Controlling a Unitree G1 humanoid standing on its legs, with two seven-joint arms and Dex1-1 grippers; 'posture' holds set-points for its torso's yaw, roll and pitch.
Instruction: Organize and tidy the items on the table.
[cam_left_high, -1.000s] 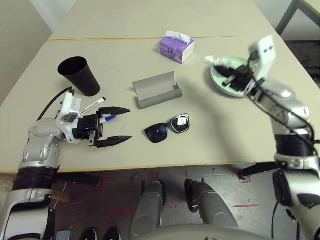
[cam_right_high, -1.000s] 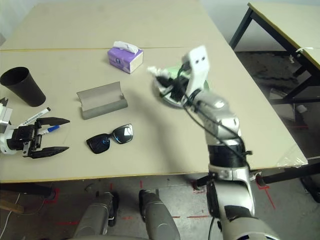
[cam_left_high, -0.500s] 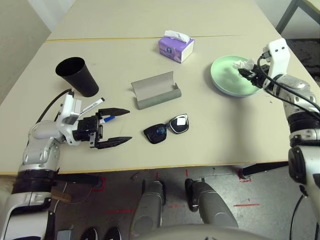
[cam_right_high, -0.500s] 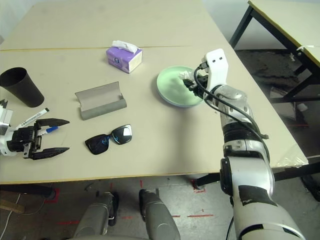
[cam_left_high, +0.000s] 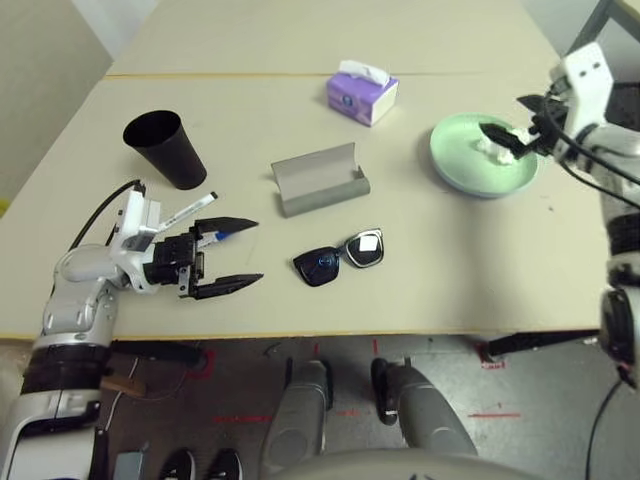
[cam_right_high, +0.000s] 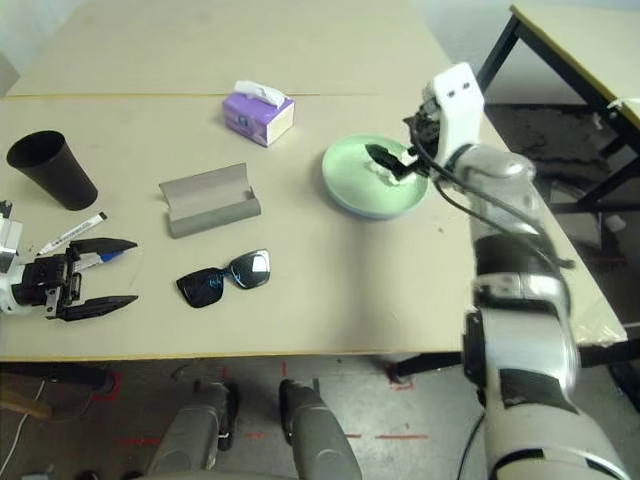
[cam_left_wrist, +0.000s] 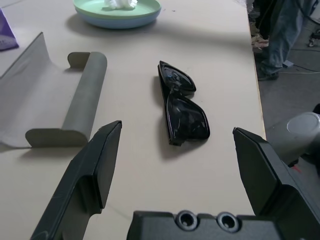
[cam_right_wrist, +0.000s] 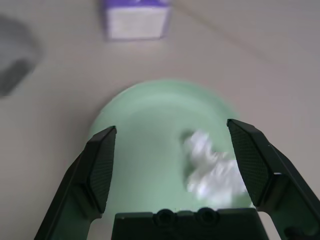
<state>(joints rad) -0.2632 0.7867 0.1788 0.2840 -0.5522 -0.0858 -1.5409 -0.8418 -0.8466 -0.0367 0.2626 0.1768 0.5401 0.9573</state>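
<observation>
Right tool (cam_right_wrist: 171, 125): spread wide and empty above the green plate (cam_left_high: 470, 150), presumably to release the tissue (cam_right_wrist: 212, 172) there. Left tool (cam_left_wrist: 177, 127): spread wide, empty, apparently on standby.

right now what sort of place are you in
Probably a robotics lab or workshop: bare beige table, concrete floor marked with red tape, and a second table nearby.

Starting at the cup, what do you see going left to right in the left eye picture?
Black cup, grey glasses case, purple tissue box, green plate.
</observation>
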